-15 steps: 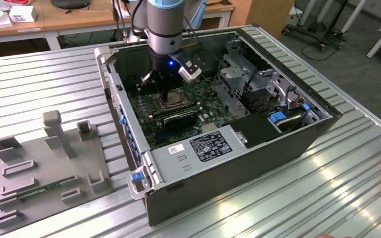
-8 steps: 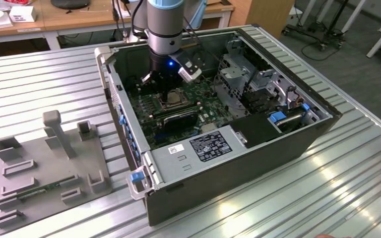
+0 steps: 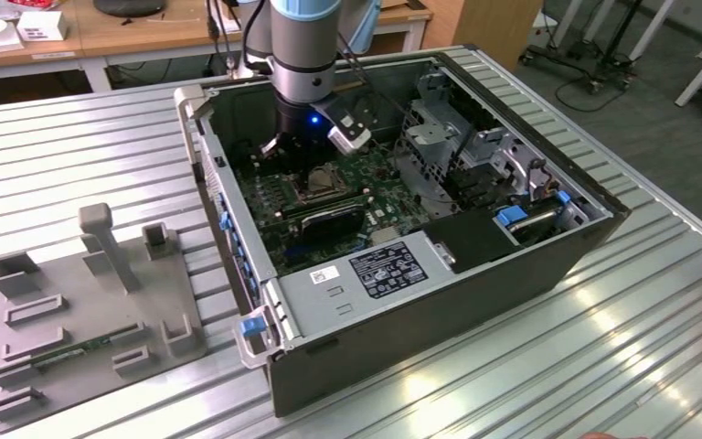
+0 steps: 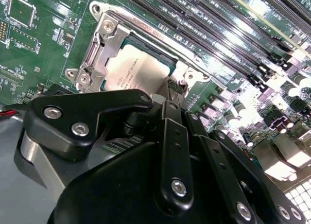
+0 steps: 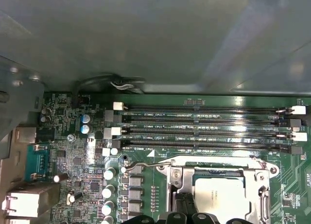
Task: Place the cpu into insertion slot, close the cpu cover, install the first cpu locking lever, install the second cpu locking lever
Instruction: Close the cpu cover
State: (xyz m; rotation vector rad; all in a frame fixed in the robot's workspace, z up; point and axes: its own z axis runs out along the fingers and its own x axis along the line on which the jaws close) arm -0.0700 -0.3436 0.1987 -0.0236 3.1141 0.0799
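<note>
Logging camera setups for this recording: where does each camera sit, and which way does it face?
Exterior view: off the arm and high up, looking down on the open computer case on the slatted table; the arm reaches into the case.
Second wrist view: on the arm, looking past the black tool at the cpu.
First wrist view: on the arm, facing the memory slots and the case's grey wall; tool links show at the picture's edge.
Shared: both wrist views show the cpu and the memory slots.
</note>
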